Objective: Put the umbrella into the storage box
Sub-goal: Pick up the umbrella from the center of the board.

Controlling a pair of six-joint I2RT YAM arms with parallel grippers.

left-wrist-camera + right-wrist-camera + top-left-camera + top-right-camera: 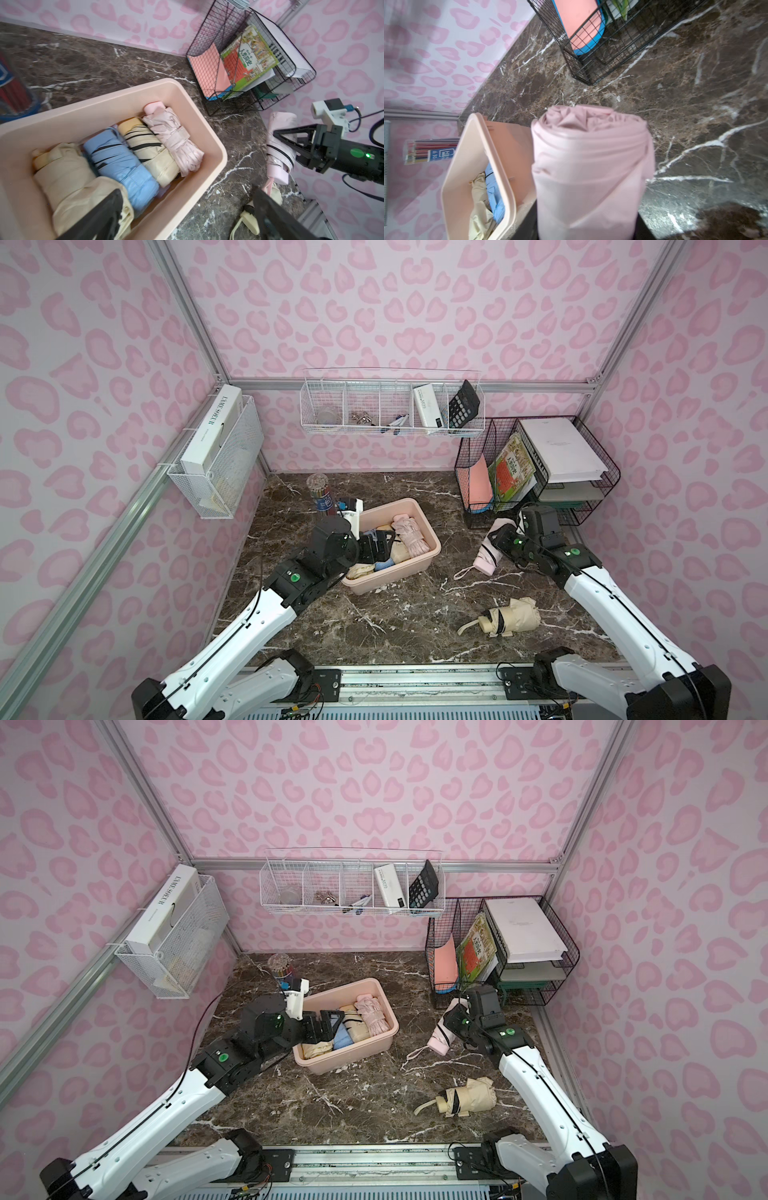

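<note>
Folded pink umbrella (484, 556), right of centre in both top views, clasped by the right gripper (498, 538) near the black wire rack (461, 464). Mid-frame, the peach storage box (395, 576) holds four folded umbrellas (124, 162). The left gripper (376, 545) hovers over it, jaws spread, empty.

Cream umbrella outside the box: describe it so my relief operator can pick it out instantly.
Find the peach-pink storage box on the dark marble table. Nearer the front edge and to its right, the cream umbrella lies alone on the marble. Its cream fabric with black trim sets it apart from the pale pink umbrella in the right gripper farther back.
</note>
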